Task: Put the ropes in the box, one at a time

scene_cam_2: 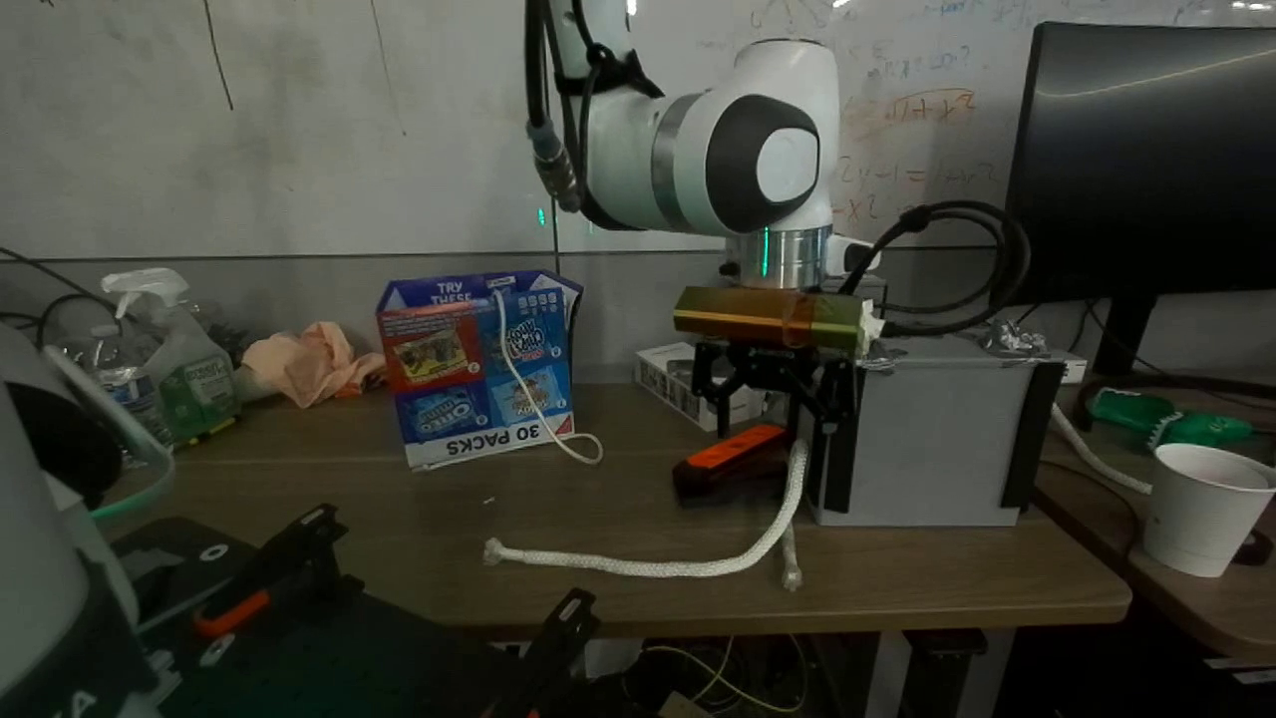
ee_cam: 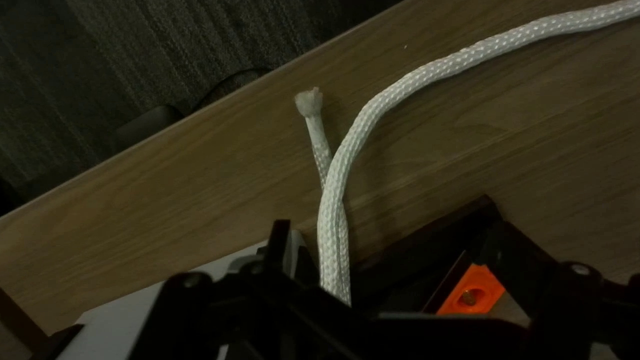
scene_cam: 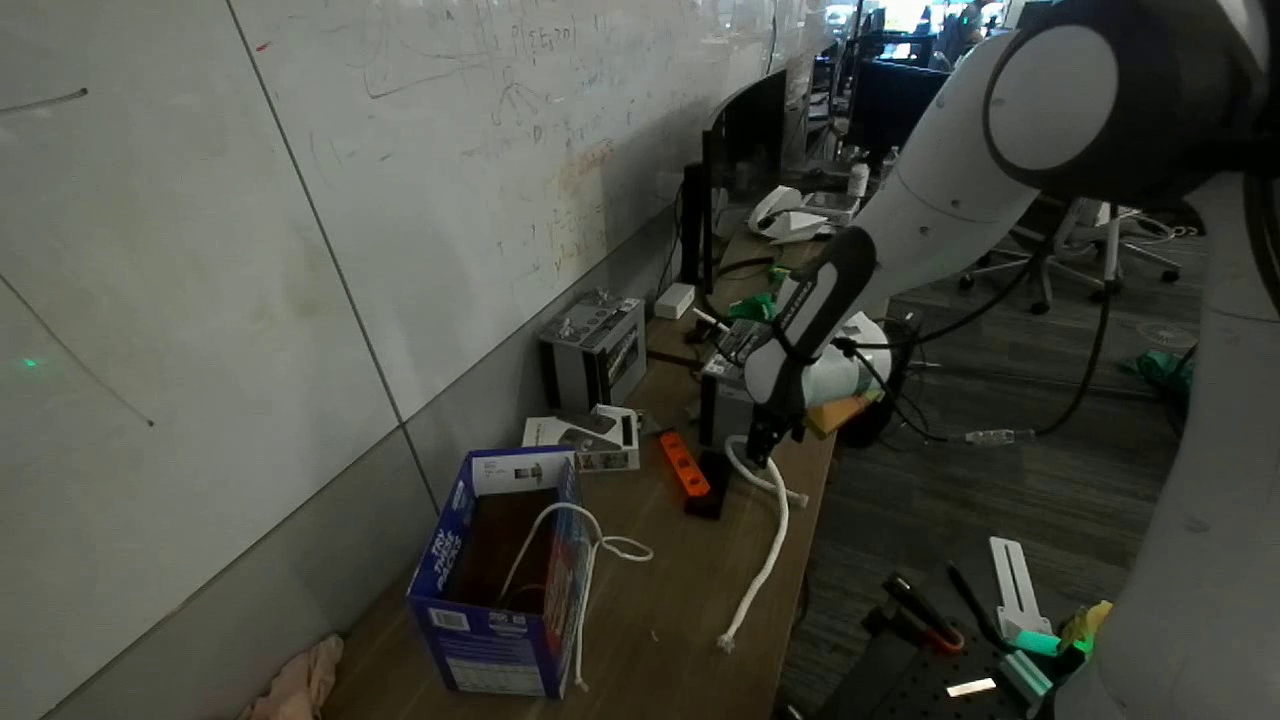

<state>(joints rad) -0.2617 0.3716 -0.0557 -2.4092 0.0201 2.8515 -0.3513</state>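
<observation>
Well, my empty, wide-spread fingers (ee_cam: 279,245) could, by closing too low, snag the orange tool (scene_cam: 684,464) left of the white rope (scene_cam: 771,552).

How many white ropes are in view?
2 certain: one thin rope over the rim of the box, partly inside; one thicker rope on the table by the pincer. A white cord near the grey unit may be another, or a cable. More may hide inside the box.

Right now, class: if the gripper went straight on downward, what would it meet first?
Probably the thick white rope, seen between the open fingers of the gripper; depth is unclear, so the orange object could come first.
</observation>
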